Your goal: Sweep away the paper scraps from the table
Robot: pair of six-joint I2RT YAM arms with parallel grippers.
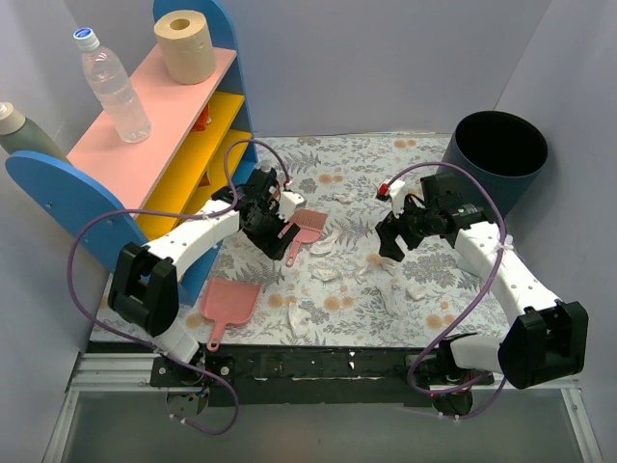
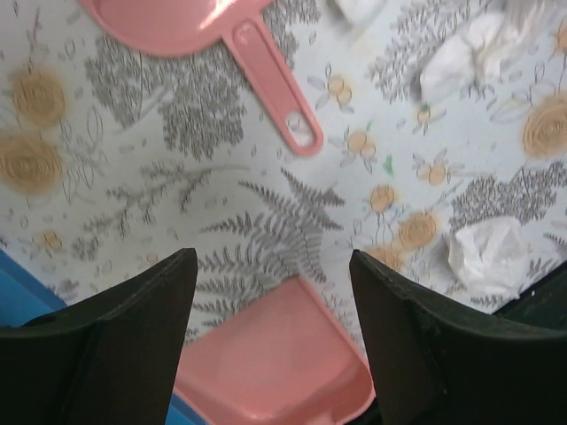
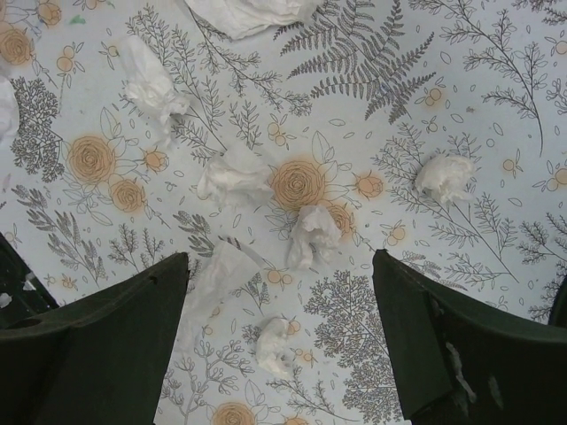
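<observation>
White paper scraps [image 1: 323, 273] lie scattered over the middle of the fern-and-flower table [image 1: 366, 154]. My right gripper [image 1: 390, 241] is open and empty above them. Its wrist view shows the gripper [image 3: 279, 266] with several scraps [image 3: 308, 235] on the table [image 3: 496, 106] below. My left gripper [image 1: 270, 227] is open and empty, just left of a small pink dustpan [image 1: 307, 228]. A larger pink dustpan [image 1: 231, 302] lies near the front left. In the left wrist view the gripper [image 2: 270, 266] hangs above the table [image 2: 133, 195], between the small pan's handle [image 2: 275, 93] and the larger pan [image 2: 275, 354]. Scraps [image 2: 492, 252] show at the right.
A dark round bin [image 1: 496, 154] stands at the back right corner. A blue-pink-yellow shelf [image 1: 145, 145] fills the left side, carrying a clear bottle [image 1: 114, 87] and a beige paper roll [image 1: 185, 43]. A black rail [image 1: 318, 365] runs along the front edge.
</observation>
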